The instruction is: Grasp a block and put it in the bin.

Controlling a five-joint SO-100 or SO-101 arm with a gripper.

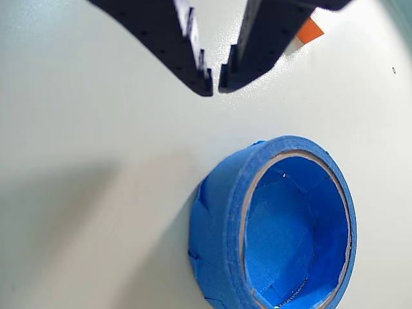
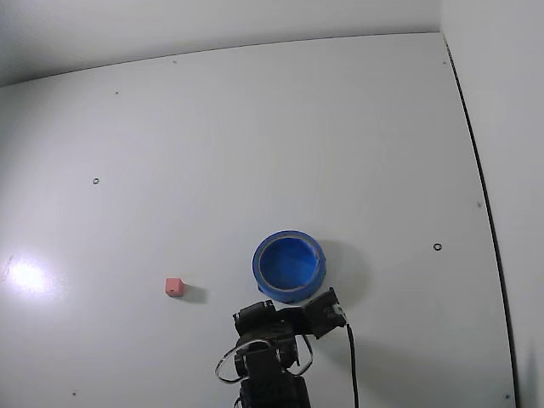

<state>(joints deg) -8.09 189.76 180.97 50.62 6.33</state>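
The block (image 2: 174, 287) is a tiny pink-red cube lying alone on the white table, left of the arm in the fixed view; it shows partly in the wrist view. The bin (image 2: 258, 265) is a round blue ring-like bowl just beyond the arm. In the wrist view the bin (image 1: 219, 244) fills the lower right and its inside looks empty. My gripper (image 1: 215, 84) hangs above the table close to the bin's rim, its black fingertips almost touching with nothing between them. In the fixed view the gripper (image 2: 287, 306) sits at the bin's near edge, well right of the block.
The table (image 2: 255, 144) is a plain white surface with a few small dark screw holes (image 2: 437, 247). A wall edge runs down the right side. A black cable (image 2: 350, 365) trails from the arm. A piece (image 1: 310, 29) of the block shows behind the right finger.
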